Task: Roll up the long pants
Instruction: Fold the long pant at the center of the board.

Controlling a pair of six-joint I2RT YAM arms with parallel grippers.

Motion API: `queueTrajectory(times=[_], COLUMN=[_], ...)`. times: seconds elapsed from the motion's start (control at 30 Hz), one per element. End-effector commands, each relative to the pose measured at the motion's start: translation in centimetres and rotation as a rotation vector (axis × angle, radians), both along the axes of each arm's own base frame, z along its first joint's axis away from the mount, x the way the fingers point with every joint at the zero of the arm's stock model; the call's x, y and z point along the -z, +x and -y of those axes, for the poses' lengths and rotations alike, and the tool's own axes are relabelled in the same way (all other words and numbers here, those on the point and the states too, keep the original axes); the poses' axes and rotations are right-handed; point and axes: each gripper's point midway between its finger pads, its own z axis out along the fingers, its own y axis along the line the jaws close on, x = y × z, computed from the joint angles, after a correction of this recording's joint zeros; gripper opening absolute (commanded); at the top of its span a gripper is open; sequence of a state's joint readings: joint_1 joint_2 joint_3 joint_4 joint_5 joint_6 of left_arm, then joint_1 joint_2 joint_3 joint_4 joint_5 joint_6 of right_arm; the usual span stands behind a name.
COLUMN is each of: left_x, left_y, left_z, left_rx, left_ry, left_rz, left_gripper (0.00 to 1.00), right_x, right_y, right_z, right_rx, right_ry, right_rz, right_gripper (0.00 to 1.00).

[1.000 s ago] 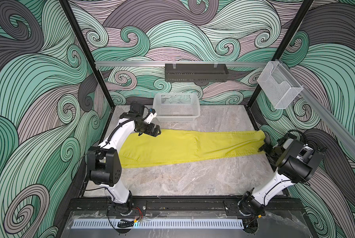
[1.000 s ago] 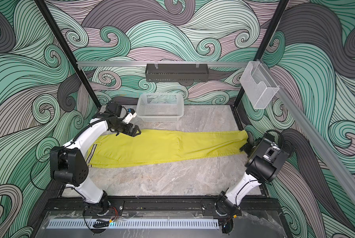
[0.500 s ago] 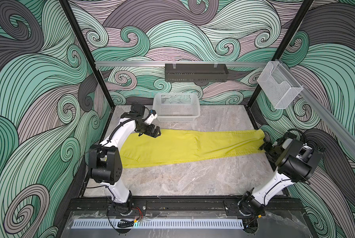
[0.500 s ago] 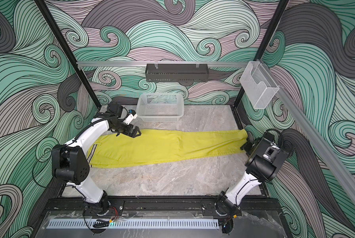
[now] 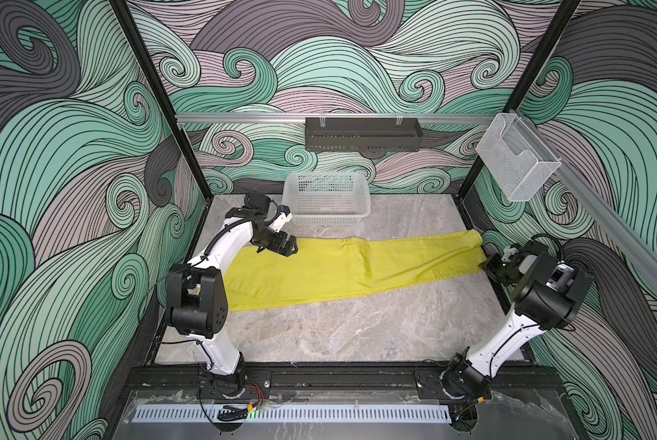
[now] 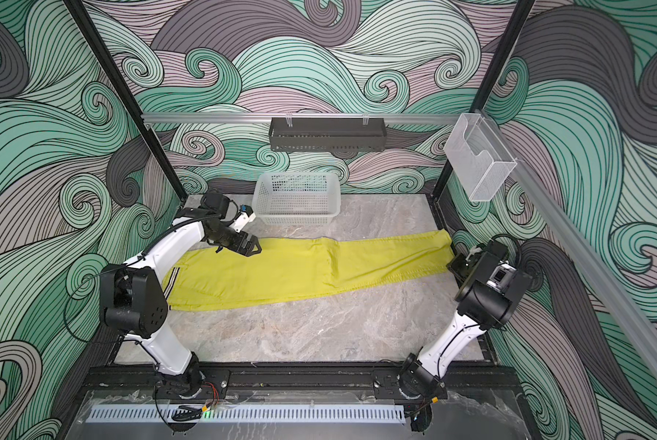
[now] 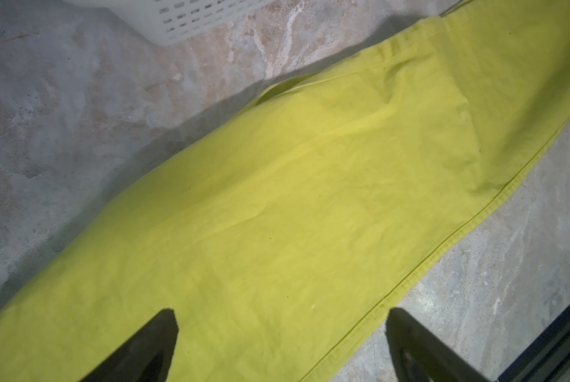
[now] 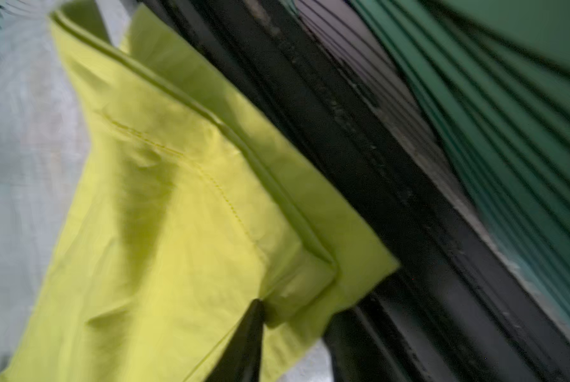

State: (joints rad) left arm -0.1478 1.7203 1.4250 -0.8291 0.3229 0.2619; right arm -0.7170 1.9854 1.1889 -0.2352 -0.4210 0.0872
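I see the pants [image 5: 319, 266] lying flat across the table [image 5: 357, 327]. My left gripper [image 5: 289, 247] hovers over them, jaws wide. My right gripper [image 5: 490, 266] pinches a cuff corner.

Wide bare table [image 5: 357, 331] in front of the long pants [image 5: 319, 266], passable from the near side. At the back, white basket [image 5: 327, 215] in the way. Black frame edge [image 8: 359, 165] tight against the hems at right.

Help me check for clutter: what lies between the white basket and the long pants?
Only bare marble tabletop lies between the white basket and the long pants, seen in both top views and the left wrist view.
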Motion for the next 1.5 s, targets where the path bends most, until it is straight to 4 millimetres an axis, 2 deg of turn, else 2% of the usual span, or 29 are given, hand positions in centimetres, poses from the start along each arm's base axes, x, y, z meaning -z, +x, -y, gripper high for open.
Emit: queueTrajectory(times=[0.0, 0.03, 0.17, 0.3, 0.5, 0.67, 0.77, 0.93, 0.97, 1.07, 1.13, 1.23, 1.3, 1.37, 1.47], left_x=[-0.9, -0.9, -1.3, -1.4, -2.0, -1.7, -1.8, -1.2, -1.9, -2.3, -2.4, -2.6, -2.6, -2.5, -2.2], left_y=[0.2, 0.1, -0.3, -0.9, -1.4, -2.3, -2.8, -3.1, -3.3, -3.6, -3.7, -3.7, -3.7, -3.8, -4.1], left_z=[0.5, 0.5, 0.4, 0.1, -0.3, -1.1, -2.0, -5.2, -5.7, -6.6, -6.9, -7.2, -7.5, -7.7, -7.8], left_rx=[0.021, 0.021, 0.023, 0.024, 0.025, -0.009, -0.045, -0.194, -0.232, -0.309, -0.341, -0.381, -0.413, -0.434, -0.452], left_ry=[0.006, 0.005, 0.011, 0.027, 0.037, 0.057, 0.086, 0.168, 0.138, 0.035, -0.016, -0.067, -0.094, -0.132, -0.193], left_rz=[0.003, 0.003, 0.011, 0.025, 0.074, 0.116, 0.150, 0.164, 0.173, 0.141, 0.146, 0.156, 0.149, 0.133, 0.082], left_gripper=[0.99, 0.99, 0.99, 0.99, 0.99, 0.99, 0.99, 0.99, 0.99, 0.99, 0.99, 0.99, 0.99, 0.99, 0.99], right_x=[-2.8, -3.4, -6.3, -10.2, -18.8, -28.5, -33.3, -39.5, -40.8, -44.1, -45.5, -47.9, -49.8, -51.7, -52.5], right_y=[1.2, 1.3, 1.8, 0.9, -2.8, -4.4, -5.1, -6.5, -6.9, -7.4, -7.4, -6.8, -6.2, -5.6, -4.8], right_z=[0.4, 0.4, 0.0, -1.0, -1.6, -2.5, -2.9, -2.3, -2.1, -2.3, -2.9, -5.9, -9.4, -14.3, -21.5], right_rx=[0.026, 0.020, -0.018, -0.046, 0.019, 0.029, 0.009, 0.023, 0.035, 0.031, 0.012, -0.067, -0.169, -0.308, -0.503], right_ry=[0.016, 0.005, -0.048, -0.204, -0.449, -0.622, -0.702, -0.864, -0.896, -0.971, -0.971, -0.915, -0.848, -0.804, -0.721], right_rz=[0.090, 0.100, 0.133, 0.134, 0.244, 0.411, 0.451, 0.450, 0.458, 0.492, 0.522, 0.679, 0.826, 0.958, 1.058], right_gripper=[0.04, 0.00, 0.00, 0.00, 0.00, 0.00, 0.00, 0.00, 0.00, 0.00, 0.00, 0.00, 0.00, 0.00, 0.00])
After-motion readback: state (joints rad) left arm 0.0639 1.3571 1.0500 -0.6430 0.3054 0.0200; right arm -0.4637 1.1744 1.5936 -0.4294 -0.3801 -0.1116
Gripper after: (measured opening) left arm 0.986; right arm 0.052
